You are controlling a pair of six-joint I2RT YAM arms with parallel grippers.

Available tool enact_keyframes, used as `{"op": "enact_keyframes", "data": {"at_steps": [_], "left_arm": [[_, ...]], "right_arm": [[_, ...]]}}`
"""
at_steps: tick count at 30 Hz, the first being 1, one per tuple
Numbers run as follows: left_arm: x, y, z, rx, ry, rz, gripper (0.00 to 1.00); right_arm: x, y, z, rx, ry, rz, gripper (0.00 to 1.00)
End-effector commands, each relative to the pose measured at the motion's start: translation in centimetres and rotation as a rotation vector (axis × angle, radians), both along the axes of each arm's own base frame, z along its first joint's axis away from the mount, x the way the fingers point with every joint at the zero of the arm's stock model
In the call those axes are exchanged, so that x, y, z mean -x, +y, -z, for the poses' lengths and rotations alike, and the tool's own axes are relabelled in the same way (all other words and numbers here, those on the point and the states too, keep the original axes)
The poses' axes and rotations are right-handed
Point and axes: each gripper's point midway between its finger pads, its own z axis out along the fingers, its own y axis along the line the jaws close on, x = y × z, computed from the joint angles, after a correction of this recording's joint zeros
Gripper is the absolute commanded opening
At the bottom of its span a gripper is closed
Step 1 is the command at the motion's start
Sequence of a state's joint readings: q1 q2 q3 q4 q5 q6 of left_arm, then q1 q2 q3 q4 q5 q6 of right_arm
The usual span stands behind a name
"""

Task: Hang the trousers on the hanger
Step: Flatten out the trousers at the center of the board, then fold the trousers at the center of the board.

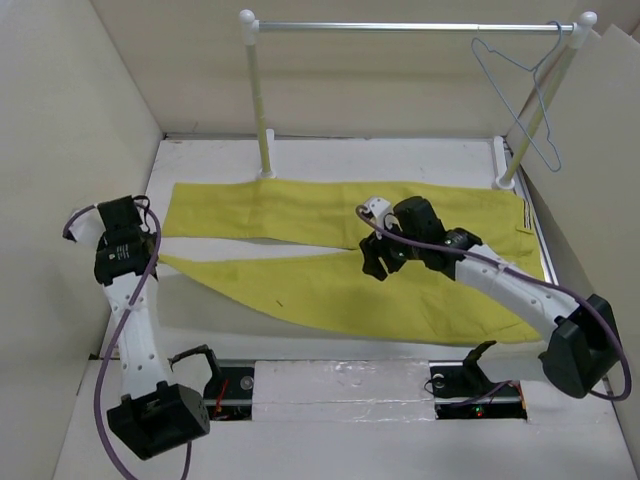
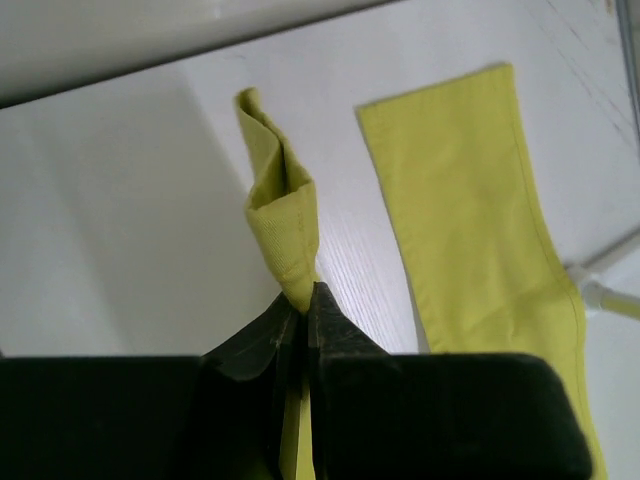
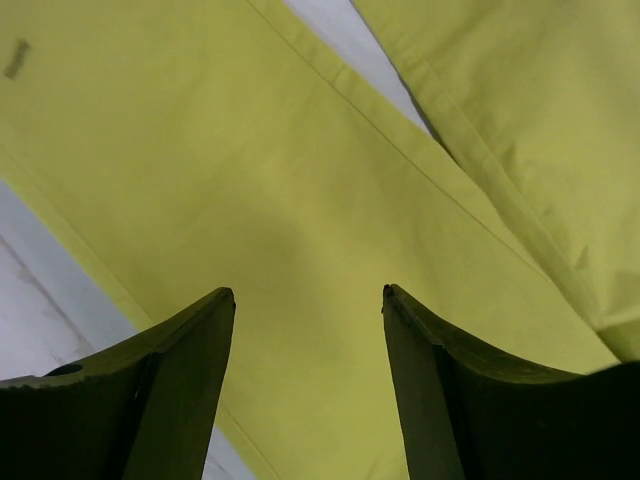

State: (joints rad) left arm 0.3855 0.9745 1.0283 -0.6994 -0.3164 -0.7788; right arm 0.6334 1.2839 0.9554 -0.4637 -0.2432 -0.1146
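The mustard-yellow trousers (image 1: pixel 340 250) lie flat on the white table, waistband to the right and both legs pointing left. My left gripper (image 2: pixel 305 297) is shut on the hem tip of the near leg (image 2: pixel 280 205), which stands up in a fold in front of the fingers. In the top view that gripper (image 1: pixel 145 255) sits at the leg's left end. My right gripper (image 3: pixel 310 295) hangs open just above the near leg (image 3: pixel 300 170) around mid-length, with nothing between its fingers (image 1: pixel 375 262). The pale blue-grey hanger (image 1: pixel 520 95) hangs from the rail at the back right.
The rail's metal bar (image 1: pixel 410 27) spans the back on two white posts (image 1: pixel 260 110) (image 1: pixel 538 110). Beige walls (image 1: pixel 60 120) close in the left, back and right sides. The far trouser leg (image 2: pixel 470 210) lies flat beside the gripped hem.
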Motion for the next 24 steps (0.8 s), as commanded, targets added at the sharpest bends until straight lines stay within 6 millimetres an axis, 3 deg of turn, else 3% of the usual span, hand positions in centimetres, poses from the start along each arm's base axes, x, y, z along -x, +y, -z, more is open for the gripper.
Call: {"op": "enact_keyframes", "data": {"at_steps": [1,3,4,5,6,7,9,10,11,12,14,16,17,20,24], "left_arm": [[-0.5,-2.0,-2.7,-0.037,-0.059,0.087,0.0],[-1.1,-3.6,-2.8,-0.027,-0.086,0.165,0.0],[-1.6,-4.4,-3.1,-0.025,-0.106,0.207,0.0],[-1.9,-6.4,-4.6,-0.058,-0.135,0.301,0.0],[-2.2,-7.4,-5.0,-0.059,-0.147,0.341,0.0],[-2.2,-8.6,-5.5,-0.062,-0.158,0.386,0.0],[-1.4,-10.4,-6.5,-0.078,-0.196,0.463,0.0],[-1.2,-11.9,-6.6,-0.081,-0.211,0.522,0.0],[-0.8,-12.5,-6.6,-0.089,-0.215,0.546,0.0],[-0.2,-13.0,-6.9,-0.097,-0.231,0.567,0.0],[0.6,-14.3,-7.1,-0.099,-0.25,0.63,0.0],[1.5,-15.2,-7.7,-0.091,-0.297,0.672,0.0],[1.7,-15.9,-7.8,-0.085,-0.306,0.706,0.0],[2.6,-16.4,-8.2,-0.095,-0.315,0.74,0.0],[3.8,-15.6,-10.8,-0.156,-0.365,0.729,0.0]], "right_arm": [[-1.3,-0.8,-1.1,-0.08,0.056,0.093,0.67],[-1.6,-2.8,0.1,-0.101,0.102,0.167,0.66],[-1.9,-3.9,-0.4,-0.142,0.122,0.255,0.66],[-3.6,-9.8,-0.4,-0.17,0.11,0.51,0.62],[-3.6,-9.9,-0.4,-0.17,0.11,0.512,0.61],[-3.6,-11.5,0.0,-0.172,0.116,0.581,0.6],[-3.8,-15.2,-0.5,-0.178,0.079,0.762,0.59],[-3.9,-18.5,-0.4,-0.171,0.072,0.892,0.58],[-3.0,-20.9,0.4,-0.129,0.087,1.003,0.58],[-2.6,-22.7,-0.1,-0.128,0.063,1.085,0.58],[-0.6,-29.4,0.0,-0.032,0.023,1.362,0.58],[1.1,-33.4,-0.1,0.019,0.005,1.529,0.59],[2.4,-36.3,-0.1,0.031,0.001,1.651,0.59],[5.2,-40.0,1.5,0.145,0.093,1.801,0.58],[7.7,-41.5,4.3,0.304,0.272,1.826,0.44]]}}
